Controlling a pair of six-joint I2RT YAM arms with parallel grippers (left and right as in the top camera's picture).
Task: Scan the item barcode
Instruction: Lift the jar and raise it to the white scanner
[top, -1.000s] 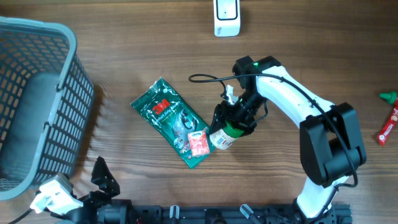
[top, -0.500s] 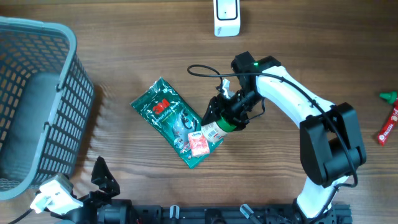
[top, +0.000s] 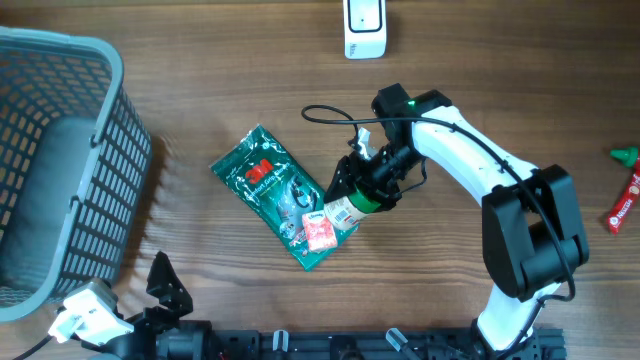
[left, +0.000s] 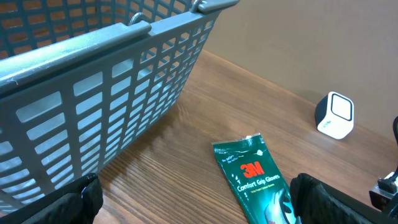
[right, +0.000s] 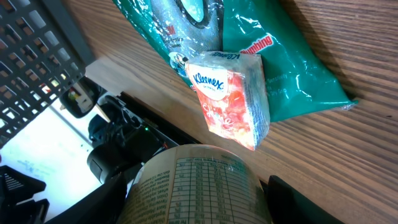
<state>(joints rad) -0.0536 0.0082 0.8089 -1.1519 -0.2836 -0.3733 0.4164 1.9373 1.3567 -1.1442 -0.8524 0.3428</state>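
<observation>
Right tool (top: 368, 190) and its bottle (top: 348, 210) sit further up and left than a second ago. The bottle end now overlaps the tissue pack (top: 319, 231). No shift shows over the last half second.

**State.** The right tool is clamped on the bottle, which is held tilted just above the bench (top: 200, 80). It is well apart from the scanner (top: 365, 28) at the far edge. The left tool (left: 194, 186) has its jaws wide apart and empty, parked near the basket (top: 60, 120).

**Risks.**
- The bottle is a smooth cylinder and may roll or slide in the jaws during the swing to the scanner.
- Only fine print faces the wrist view, and no barcode can be made out. The wrong face may be presented to the scanner.
- A low sweep would drag the tissue pack or the glove pack (top: 270, 190).
- The cable (top: 318, 124) loops beside the wrist and could snag.

**Materials.**
- Bottle: round body with a pale printed label and a green end.
- Glove pack: flat pouch of glossy, crinkled green film.
- Tissue pack: small, soft block in film wrap, red and white.
- Basket: rigid grey plastic lattice.
- Scanner: smooth white housing with rounded corners.
- Bench: brown wood grain.
</observation>
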